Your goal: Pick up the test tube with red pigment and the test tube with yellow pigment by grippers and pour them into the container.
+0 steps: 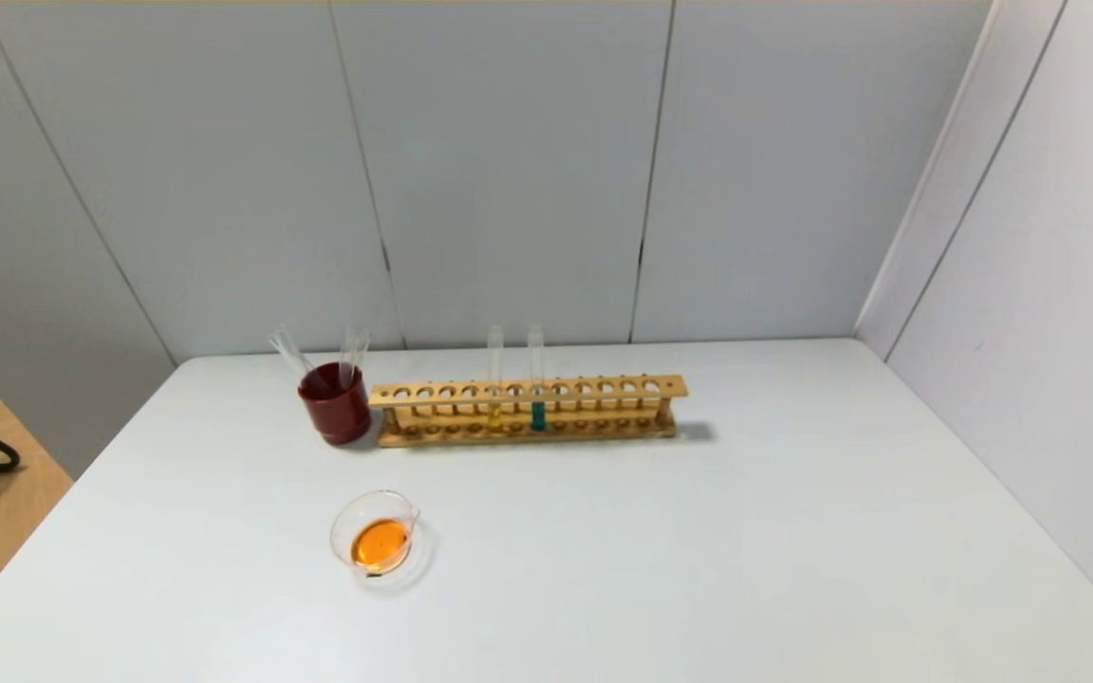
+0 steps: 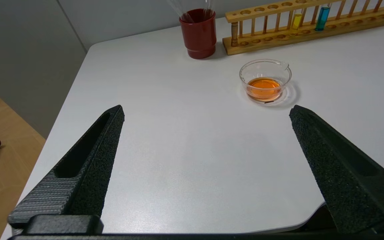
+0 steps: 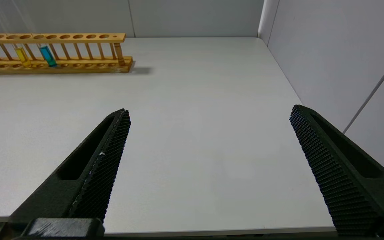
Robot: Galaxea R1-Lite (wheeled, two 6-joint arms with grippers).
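The container (image 1: 342,527), a low clear glass dish, sits on the white table front left and holds orange liquid; it also shows in the left wrist view (image 2: 244,79). Two clear test tubes (image 1: 291,352) (image 1: 353,349) lean in a dark red cup (image 1: 335,410); their bottoms are hidden, so I cannot tell red from yellow. My left gripper (image 2: 207,108) is open and empty near the table's front left edge, short of the dish. My right gripper (image 3: 208,110) is open and empty over the front right. Neither shows in the head view.
A wooden tube rack (image 1: 603,388) stands at the back beside the cup (image 2: 198,33). It holds a tube with yellow liquid (image 1: 495,417) and a teal-liquid tube (image 1: 537,415), also seen in the right wrist view (image 3: 47,56). Walls close the back and right.
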